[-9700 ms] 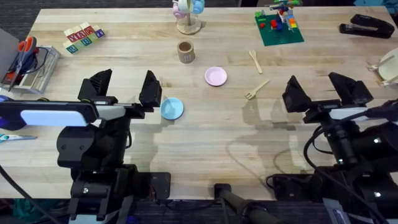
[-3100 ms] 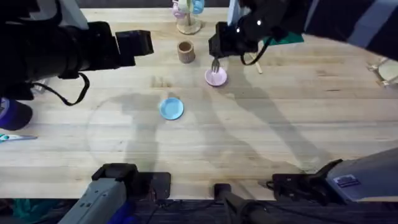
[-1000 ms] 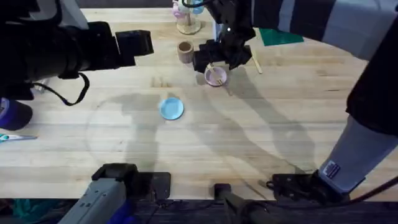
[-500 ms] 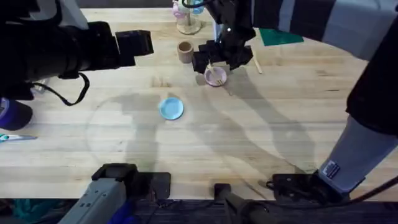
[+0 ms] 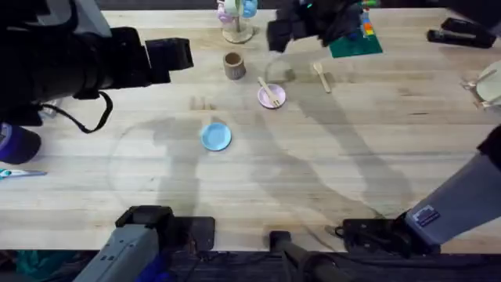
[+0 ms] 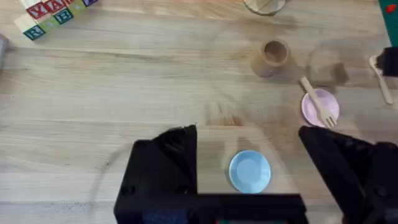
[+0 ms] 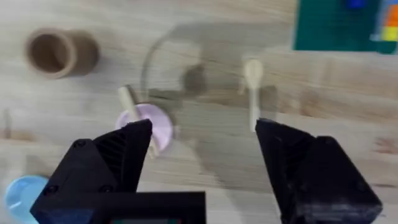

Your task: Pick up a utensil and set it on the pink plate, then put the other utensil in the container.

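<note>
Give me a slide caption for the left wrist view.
Wooden fork resting across the pink plate, tan container and blue plate nearby, spoon on the table.

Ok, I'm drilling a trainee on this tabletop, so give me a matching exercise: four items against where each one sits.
Items:
1. fork
2. spoon
3. container
4. blue plate

Places:
A. bare wood beside the green board
B. upright, between cup stand and pink plate
C. lying across the pink plate
D. nearest the arm bases, alone

Pairs: 1-C, 2-A, 3-B, 4-D
</note>
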Robot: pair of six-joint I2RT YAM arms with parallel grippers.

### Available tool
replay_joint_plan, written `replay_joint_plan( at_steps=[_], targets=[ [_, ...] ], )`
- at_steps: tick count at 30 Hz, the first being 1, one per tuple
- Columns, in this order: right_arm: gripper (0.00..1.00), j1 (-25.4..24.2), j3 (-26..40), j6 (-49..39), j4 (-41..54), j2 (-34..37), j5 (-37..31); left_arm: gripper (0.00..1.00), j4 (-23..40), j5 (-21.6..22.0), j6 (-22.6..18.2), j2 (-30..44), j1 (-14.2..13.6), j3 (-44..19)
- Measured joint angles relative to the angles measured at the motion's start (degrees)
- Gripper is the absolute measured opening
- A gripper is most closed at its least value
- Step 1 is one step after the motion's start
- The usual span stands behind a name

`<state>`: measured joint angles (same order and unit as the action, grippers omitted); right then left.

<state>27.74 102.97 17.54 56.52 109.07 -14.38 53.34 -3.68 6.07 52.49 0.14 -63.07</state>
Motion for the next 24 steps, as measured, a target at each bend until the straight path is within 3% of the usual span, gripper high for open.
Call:
replay_joint_plan(
  at_steps=[8,17,24],
  targets=[
    [0.995,-5.6,0.1,0.0,-0.8,0.5,-1.4,0.993,0.0,0.0,0.0,0.0,0.0,0.0],
    [0.995,-13.8,0.1,-0.7,-3.5,0.6,5.0,0.993,0.0,0.0,0.0,0.0,0.0,0.0],
    [0.995,-14.5,0.1,-1.6,-3.3,0.9,6.3,0.993,0.0,0.0,0.0,0.0,0.0,0.0]
  ],
)
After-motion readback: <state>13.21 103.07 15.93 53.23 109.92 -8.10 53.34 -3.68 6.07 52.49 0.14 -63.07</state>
